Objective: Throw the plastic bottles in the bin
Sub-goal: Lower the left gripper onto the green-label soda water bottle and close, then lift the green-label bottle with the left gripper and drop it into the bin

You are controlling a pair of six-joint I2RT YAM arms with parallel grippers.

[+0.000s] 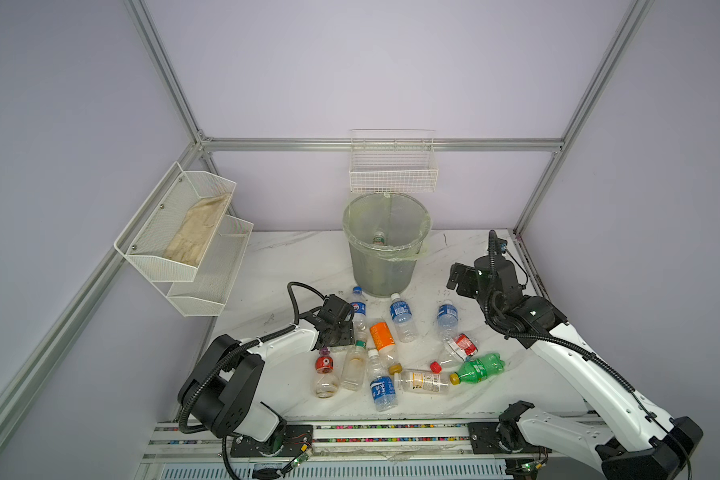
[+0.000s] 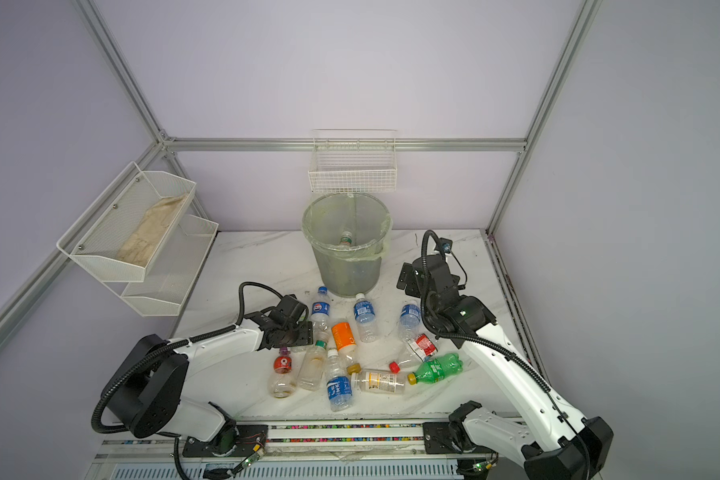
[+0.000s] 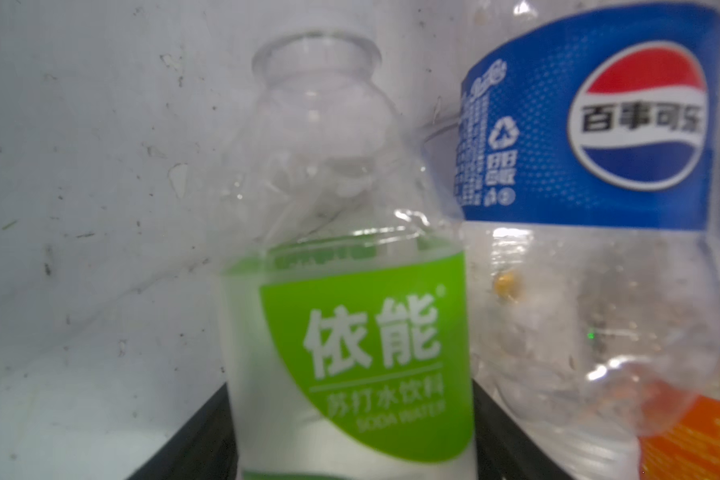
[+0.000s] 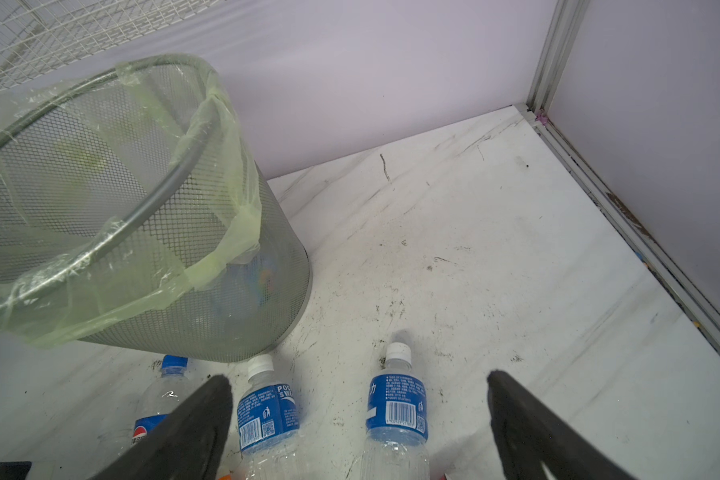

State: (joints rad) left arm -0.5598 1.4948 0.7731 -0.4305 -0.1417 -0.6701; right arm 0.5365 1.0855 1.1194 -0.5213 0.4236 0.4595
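Green-label bottle (image 3: 321, 145): clear, dented, between left end effector (image 3: 350, 395) jaws.
Left end effector: pinching or not, cannot tell.
Right end effector (image 4: 356, 376): spread wide.

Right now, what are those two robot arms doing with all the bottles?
They're clearing plastic bottles into the bin. The left gripper is down in the pile with a clear green-labelled bottle between its fingers; whether it is squeezing it yet is hard to tell. The right gripper hangs open and empty beside the bin. At least one bottle is in the bin, and many more lie on the table.
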